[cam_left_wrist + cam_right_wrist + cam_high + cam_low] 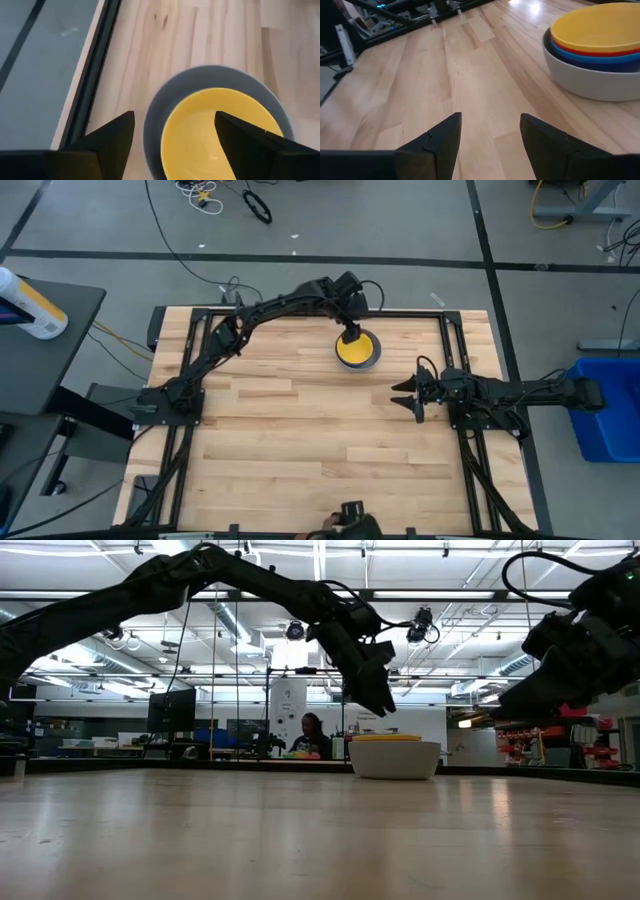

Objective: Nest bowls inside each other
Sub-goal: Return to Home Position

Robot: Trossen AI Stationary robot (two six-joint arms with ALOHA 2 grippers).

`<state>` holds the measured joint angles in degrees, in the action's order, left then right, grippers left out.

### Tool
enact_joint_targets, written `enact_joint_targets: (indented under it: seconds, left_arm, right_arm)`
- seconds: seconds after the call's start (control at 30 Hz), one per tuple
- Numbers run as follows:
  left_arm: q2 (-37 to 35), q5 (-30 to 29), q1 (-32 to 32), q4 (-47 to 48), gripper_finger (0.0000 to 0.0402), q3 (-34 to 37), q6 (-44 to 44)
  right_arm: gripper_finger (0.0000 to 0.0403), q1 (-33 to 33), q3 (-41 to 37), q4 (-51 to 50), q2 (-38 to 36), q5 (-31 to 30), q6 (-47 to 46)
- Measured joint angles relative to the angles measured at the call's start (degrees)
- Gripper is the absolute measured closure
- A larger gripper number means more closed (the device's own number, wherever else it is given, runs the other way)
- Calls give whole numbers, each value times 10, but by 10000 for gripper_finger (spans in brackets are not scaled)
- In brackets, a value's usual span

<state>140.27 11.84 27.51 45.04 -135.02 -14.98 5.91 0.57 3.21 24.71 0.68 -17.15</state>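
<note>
The bowls stand as one stack at the table's far middle: a yellow bowl [600,27] on top, red and blue rims under it, all inside the grey bowl [590,75], whose base rests on the wood. From above I see yellow [355,349] inside a grey rim [373,361]. My left gripper [172,132] hangs open just above the stack's far rim, touching nothing; it also shows in the low view [375,690]. My right gripper [490,127] is open, low over the table's right side [412,394], with nothing between its fingers.
Black frame rails [300,311] run along the table's far and side edges. Bare wood [300,440] spreads over the near half. A blue bin [605,415] stands on the floor past the right edge. A person [312,735] sits in the room beyond the table.
</note>
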Motion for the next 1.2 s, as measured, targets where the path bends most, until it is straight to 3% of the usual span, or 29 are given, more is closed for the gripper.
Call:
enact_joint_targets:
  seconds: [0.23,0.43,0.57,0.7,0.9,1.03,1.2]
  left_arm:
    - [-33,70,-3,31,125,0,-4]
    - [-89,82,-19,119,133,4,-34]
    - [-171,96,-37,126,134,66,-35]
    - [-306,74,-56,38,134,220,-15]
    - [-600,40,-105,-236,134,595,92]
    - [-766,-52,-185,-369,134,809,146]
    - [-926,-201,-330,-417,134,981,191]
  right_arm:
    - [203,0,0,-6,0,-21,2]
    - [211,-1,0,5,0,-20,13]
    - [212,-1,0,9,0,-7,20]
    - [209,-5,0,12,0,-5,23]
    - [207,-21,0,19,0,-5,26]
    - [210,-23,0,23,0,-5,28]
    - [206,-23,0,31,-1,-5,26]
